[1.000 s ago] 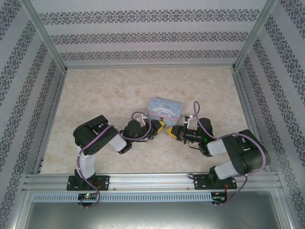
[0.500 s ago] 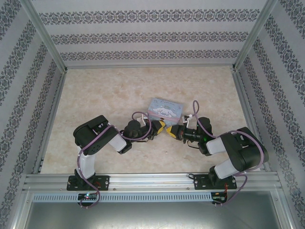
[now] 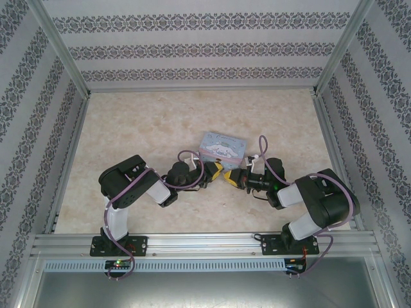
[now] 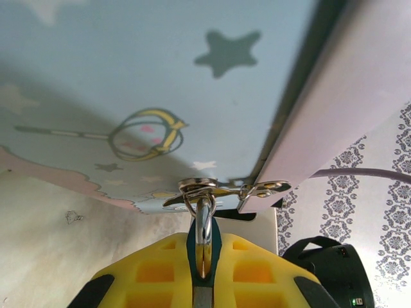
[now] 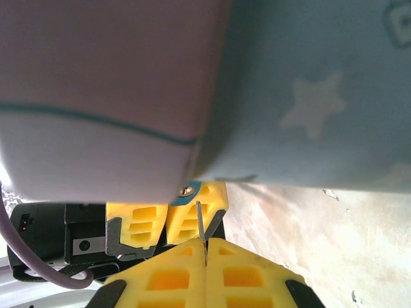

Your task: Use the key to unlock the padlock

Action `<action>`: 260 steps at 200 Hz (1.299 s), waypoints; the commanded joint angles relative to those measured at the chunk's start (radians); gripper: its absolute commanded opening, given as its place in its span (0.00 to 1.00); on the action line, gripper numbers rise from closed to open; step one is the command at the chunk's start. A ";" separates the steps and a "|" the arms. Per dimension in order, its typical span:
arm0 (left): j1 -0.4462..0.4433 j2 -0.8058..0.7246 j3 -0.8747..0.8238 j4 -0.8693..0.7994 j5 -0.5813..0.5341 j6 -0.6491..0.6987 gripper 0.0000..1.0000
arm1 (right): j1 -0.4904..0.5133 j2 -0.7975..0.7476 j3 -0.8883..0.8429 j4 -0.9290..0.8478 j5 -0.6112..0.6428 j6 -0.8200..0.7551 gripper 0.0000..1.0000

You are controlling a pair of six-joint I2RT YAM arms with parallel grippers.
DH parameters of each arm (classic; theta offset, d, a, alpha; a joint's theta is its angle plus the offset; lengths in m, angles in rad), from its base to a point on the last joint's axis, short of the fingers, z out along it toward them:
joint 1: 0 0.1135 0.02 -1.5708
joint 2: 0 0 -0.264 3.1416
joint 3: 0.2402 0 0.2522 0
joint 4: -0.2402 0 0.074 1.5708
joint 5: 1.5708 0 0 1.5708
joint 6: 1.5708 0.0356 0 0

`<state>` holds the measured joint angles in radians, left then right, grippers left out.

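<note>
**Key (image 5: 201, 226) just short of padlock (image 4: 204, 234)**

The right gripper (image 5: 205, 256), jaws pinched on the key, aims its blade left at the padlock, tip just beside it. The left gripper (image 4: 204, 260) clamps the teal body. Beyond, the shackle hooks the tin (image 3: 222, 145).

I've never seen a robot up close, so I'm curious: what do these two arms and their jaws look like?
The left arm and right arm are alike: bulky black joint housings, white links between them, and a lilac cable looping along each. The left gripper and right gripper both end in bright yellow plastic jaws, moulded with square recessed pockets, on black mounts.
</note>
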<state>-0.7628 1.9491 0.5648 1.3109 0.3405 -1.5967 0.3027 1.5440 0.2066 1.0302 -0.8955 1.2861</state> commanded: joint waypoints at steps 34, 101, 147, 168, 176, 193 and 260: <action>0.011 -0.012 0.018 0.081 0.023 0.026 0.00 | -0.008 0.012 0.034 0.044 0.004 0.000 0.00; 0.009 -0.006 0.022 0.093 0.028 0.021 0.00 | -0.008 0.027 0.046 0.042 0.010 0.001 0.00; 0.009 -0.013 0.024 0.097 0.032 0.019 0.00 | -0.012 0.047 0.057 0.044 0.021 0.001 0.00; 0.008 -0.017 0.021 0.100 0.034 0.022 0.00 | -0.020 0.060 0.057 0.045 0.028 0.002 0.00; 0.008 -0.019 0.021 0.100 0.035 0.023 0.00 | -0.024 0.064 0.057 0.050 0.029 0.005 0.00; 0.008 -0.024 0.016 0.107 0.035 0.024 0.00 | -0.031 0.069 0.059 0.053 0.033 0.010 0.00; 0.002 -0.042 0.020 0.098 0.047 0.040 0.00 | -0.032 0.064 0.087 0.048 0.049 0.034 0.00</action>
<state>-0.7570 1.9491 0.5652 1.3167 0.3359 -1.5898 0.2893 1.5951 0.2527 1.0592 -0.9070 1.3098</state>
